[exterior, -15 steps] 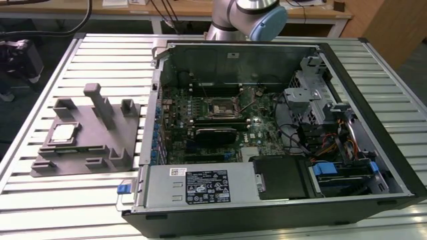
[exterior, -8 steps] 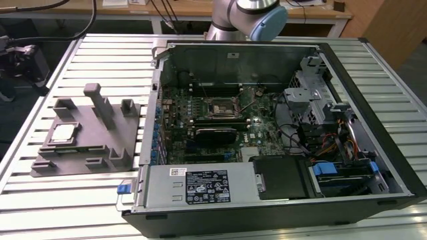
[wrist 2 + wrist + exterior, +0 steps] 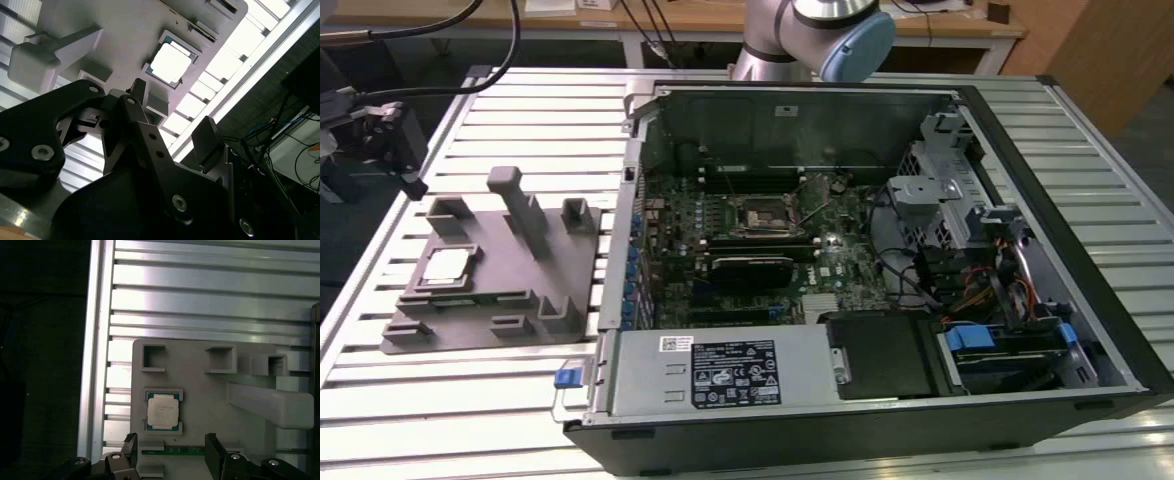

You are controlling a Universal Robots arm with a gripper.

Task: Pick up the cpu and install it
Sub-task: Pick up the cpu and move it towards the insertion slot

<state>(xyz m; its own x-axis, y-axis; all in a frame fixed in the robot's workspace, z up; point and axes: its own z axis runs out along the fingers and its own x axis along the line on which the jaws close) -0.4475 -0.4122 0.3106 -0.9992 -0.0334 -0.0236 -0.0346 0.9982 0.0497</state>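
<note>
Exterior view: grey fixture (image 3: 494, 270) on slatted surface (image 3: 534, 110) at exterior view's left, cpu (image 3: 447, 265) flat in fixture recess. Open computer case (image 3: 854, 250) just beside, toward right; silver socket frame (image 3: 761, 213) on motherboard; white printed label (image 3: 727, 372) on power supply. First wrist view: end effector (image 3: 171, 452) spread, empty, clear of cpu, green strip between fingers. Robot arm (image 3: 814, 30) behind case.

One cpu (image 3: 163, 411), one grey fixture (image 3: 491, 298), one open computer case (image 3: 787, 122), one hand (image 3: 171, 448).
</note>
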